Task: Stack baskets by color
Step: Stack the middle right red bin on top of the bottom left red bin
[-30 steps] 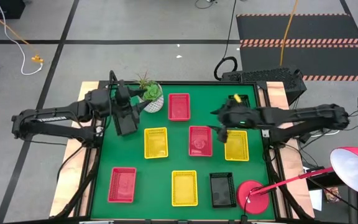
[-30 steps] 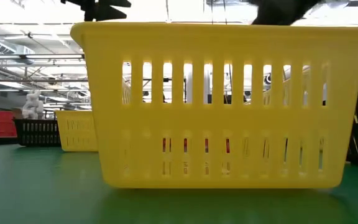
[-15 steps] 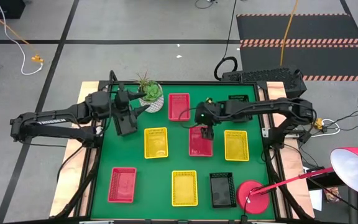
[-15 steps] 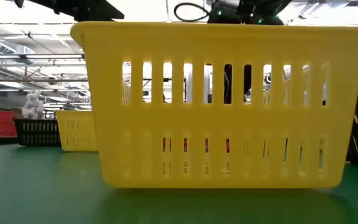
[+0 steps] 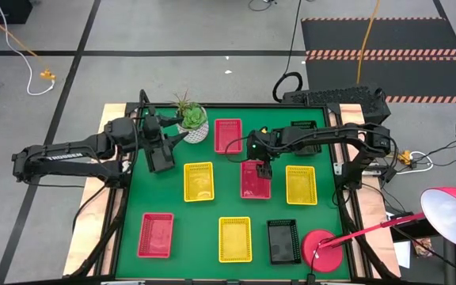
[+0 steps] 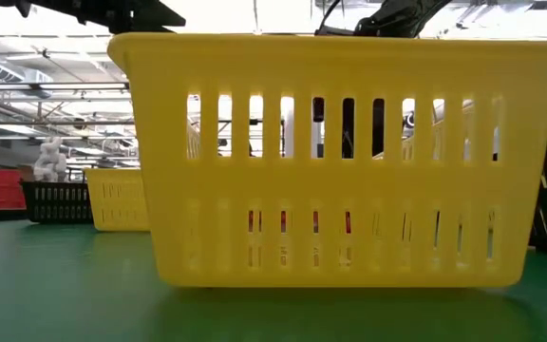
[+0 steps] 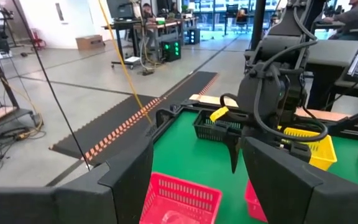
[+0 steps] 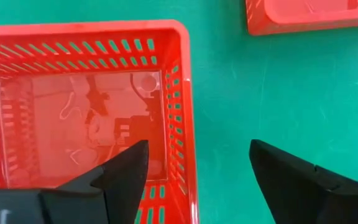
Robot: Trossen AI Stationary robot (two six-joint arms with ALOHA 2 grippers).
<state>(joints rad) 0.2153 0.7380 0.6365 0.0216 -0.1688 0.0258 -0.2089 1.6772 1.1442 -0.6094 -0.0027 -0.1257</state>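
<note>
Red, yellow and black baskets lie singly on the green table. My right gripper (image 5: 258, 168) (image 8: 199, 149) hangs open, pointing steeply down over the far end of the middle red basket (image 5: 255, 180) (image 8: 79, 118). One finger is above the basket's inside and the other above the mat, with the side wall (image 8: 182, 124) between them. My left gripper (image 5: 177, 137) (image 7: 197, 146) stands open and level near the plant pot (image 5: 194, 127), above the green mat. Further red baskets (image 5: 228, 134) (image 5: 155, 234), yellow baskets (image 5: 199, 180) (image 5: 301, 184) (image 5: 234, 238) and black baskets (image 5: 283, 241) (image 5: 303, 127) rest flat on their bottoms.
A red lamp with a round base (image 5: 321, 248) stands at the near right corner. The low view is filled by one near yellow basket (image 6: 340, 161); dark fingers show through its slots. Green mat lies free between the baskets.
My right gripper has swung from beside the right yellow basket toward the table's left, sunk and tipped steeply downward, ending over the middle red basket's far end. Its fingers stay open. No basket has moved.
</note>
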